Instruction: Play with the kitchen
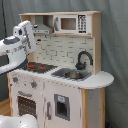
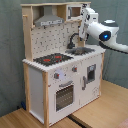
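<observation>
one robot arm raised beside the kitchen (image 1: 60, 75)
gripper (image 2: 86, 12) sits up near the hood (image 2: 49, 20), in front of the kitchen; whether it is spread or pinched, cannot tell.

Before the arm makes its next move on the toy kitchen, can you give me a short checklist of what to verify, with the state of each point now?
1. Kitchen stands upright: ok.
2. Oven door closed: ok.
3. Hob free of loose things: ok.
4. Sink empty: cannot tell, its inside is dark in both exterior views.
5. Arm clear of the kitchen: not ok, it hangs close in front of it.
6. Hand open or shut: cannot tell.
</observation>
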